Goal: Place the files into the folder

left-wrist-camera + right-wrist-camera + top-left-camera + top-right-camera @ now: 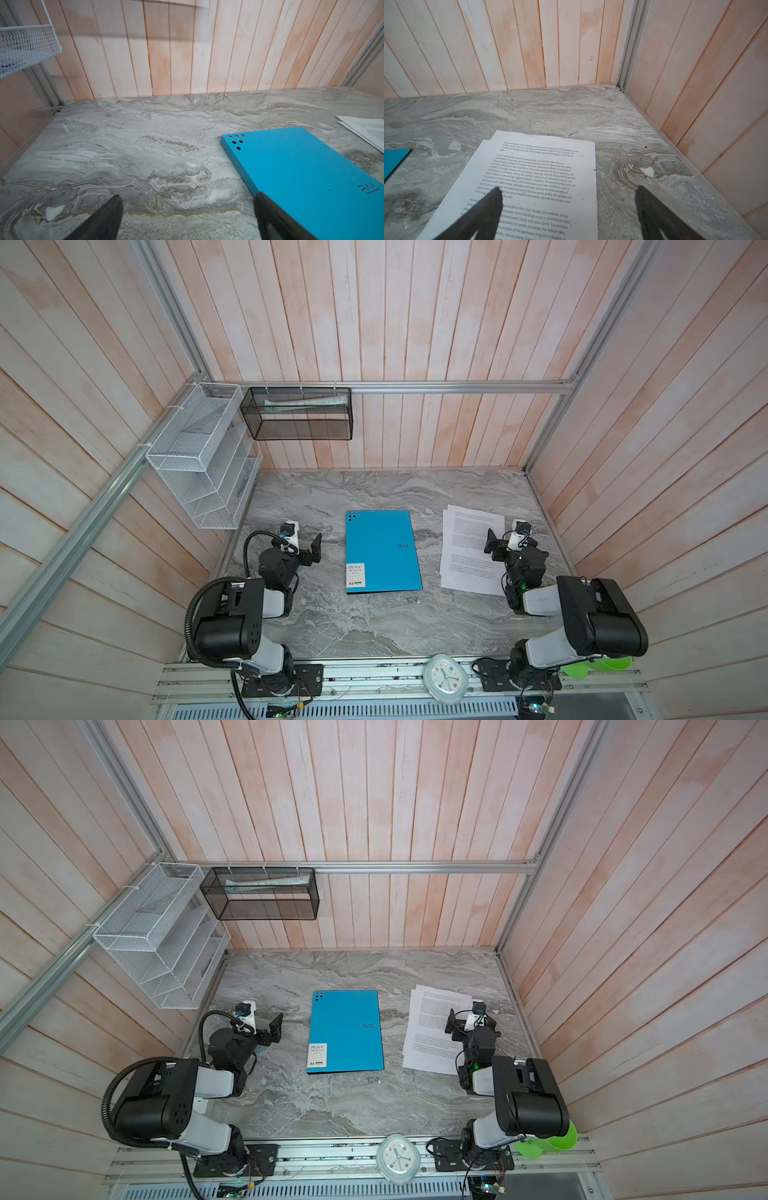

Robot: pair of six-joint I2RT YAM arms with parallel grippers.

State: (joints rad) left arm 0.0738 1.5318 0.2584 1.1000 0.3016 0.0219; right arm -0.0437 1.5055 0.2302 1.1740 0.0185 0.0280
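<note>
Files (465, 531) lie loose beside closed folder (381, 551); left gripper (187, 199), right gripper (569, 190) spread empty. Pinching may scatter sheets.

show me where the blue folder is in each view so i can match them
A top view: folder closed and flat, middle of the table.
A top view: same spot.
Left wrist view: big and close, dotted corner showing.
Right wrist view: only a blue corner at the frame edge.
Shared landmark: the printed papers beside it.
</note>
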